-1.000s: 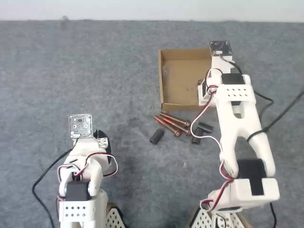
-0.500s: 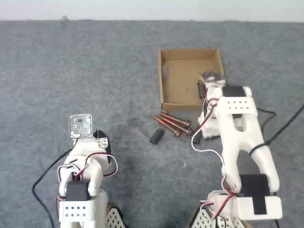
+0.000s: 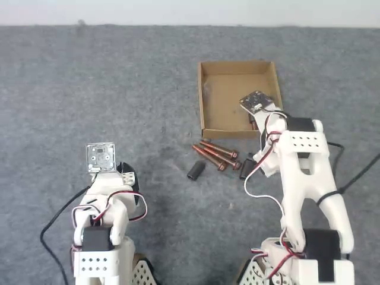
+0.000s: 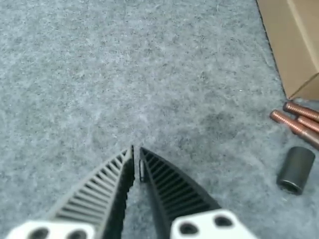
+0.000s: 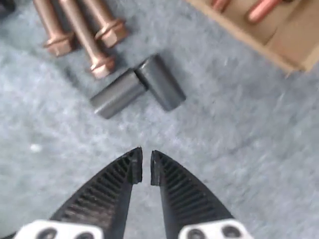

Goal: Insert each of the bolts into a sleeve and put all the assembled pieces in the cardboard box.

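Three copper bolts [image 3: 214,154] lie side by side on the grey carpet in front of the cardboard box [image 3: 202,101]. One dark sleeve [image 3: 196,170] lies alone beside them. In the right wrist view two more sleeves [image 5: 117,93] [image 5: 162,88] touch end to end in a V next to the bolt heads [image 5: 82,35]. My right gripper [image 5: 146,167] hovers just short of that pair, shut and empty. The box corner [image 5: 259,35] holds copper pieces [image 5: 264,7]. My left gripper [image 4: 136,159] is shut and empty over bare carpet, far from the lone sleeve [image 4: 295,169] and the bolts [image 4: 296,119].
The box [image 4: 294,40] stands beyond the bolts, open at the top. The right arm's white links [image 3: 303,160] hang over the carpet to the right of the parts and hide part of a sleeve [image 3: 245,168]. Open carpet spreads left of the box.
The right arm has drawn back from over the box's right side to the carpet in front of it, above the two sleeves. The left arm has kept still.
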Robot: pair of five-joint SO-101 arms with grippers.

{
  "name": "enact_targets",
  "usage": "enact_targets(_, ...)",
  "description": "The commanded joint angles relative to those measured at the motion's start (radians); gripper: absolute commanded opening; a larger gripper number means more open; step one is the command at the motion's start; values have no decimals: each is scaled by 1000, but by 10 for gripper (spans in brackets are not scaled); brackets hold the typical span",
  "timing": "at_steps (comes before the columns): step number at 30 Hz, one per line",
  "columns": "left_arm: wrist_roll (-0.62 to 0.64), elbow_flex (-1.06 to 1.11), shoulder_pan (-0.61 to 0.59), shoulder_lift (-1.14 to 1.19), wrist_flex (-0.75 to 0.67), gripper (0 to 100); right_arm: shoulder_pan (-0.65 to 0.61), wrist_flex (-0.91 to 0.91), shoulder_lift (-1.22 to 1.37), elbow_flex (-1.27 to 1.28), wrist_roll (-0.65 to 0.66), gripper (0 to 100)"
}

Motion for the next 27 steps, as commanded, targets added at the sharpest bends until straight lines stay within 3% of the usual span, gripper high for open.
enact_targets(1, -9, -8, 3, 9, -2, 12, -12, -74, -51, 11, 51, 69)
enact_targets(5, -9, -8, 3, 9, -2, 12, -15, -128, -51, 58, 117, 142)
enact_targets(20, -9, -8, 5, 9, -3, 12, -19, -337, -25, 150, 129, 121)
enact_targets(27, -9, -8, 5, 9, -3, 12, -110, -424, 127, 150, 123, 119)
